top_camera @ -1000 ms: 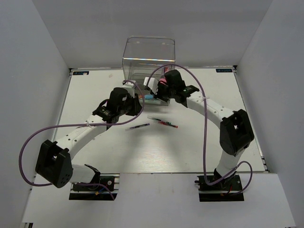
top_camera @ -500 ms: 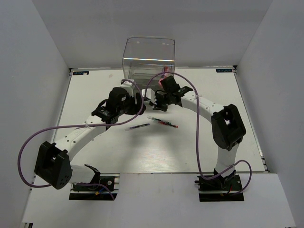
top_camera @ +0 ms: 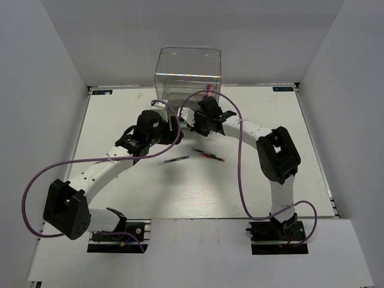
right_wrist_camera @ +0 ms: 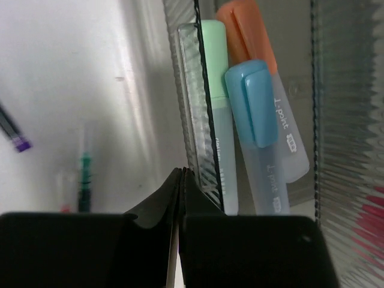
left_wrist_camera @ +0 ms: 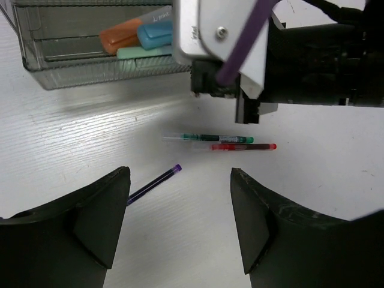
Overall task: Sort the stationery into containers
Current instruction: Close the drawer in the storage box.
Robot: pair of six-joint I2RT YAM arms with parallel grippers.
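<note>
The light-blue marker (right_wrist_camera: 258, 120) bears print that seems to read "L-point" (the wrist view blurs it). It lies in a drawer of the clear organizer (top_camera: 188, 72), beside a green marker (right_wrist_camera: 213, 72) and an orange-capped marker (right_wrist_camera: 246, 30). Thin pens (left_wrist_camera: 216, 138) lie on the open surface (top_camera: 180, 192), well off its edges. The right claw (right_wrist_camera: 182, 180) is clenched, empty, at the drawer's ribbed wall; the left claw (left_wrist_camera: 180, 198) hangs released over the pens

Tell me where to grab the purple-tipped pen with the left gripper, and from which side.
Take the purple-tipped pen at mid-barrel, straight down from above, with the open left gripper turned so it closes across the barrel. It lies flat and slanted on the table, thin and even, apart from the green pen and red pen, so there should be room on either side.
</note>
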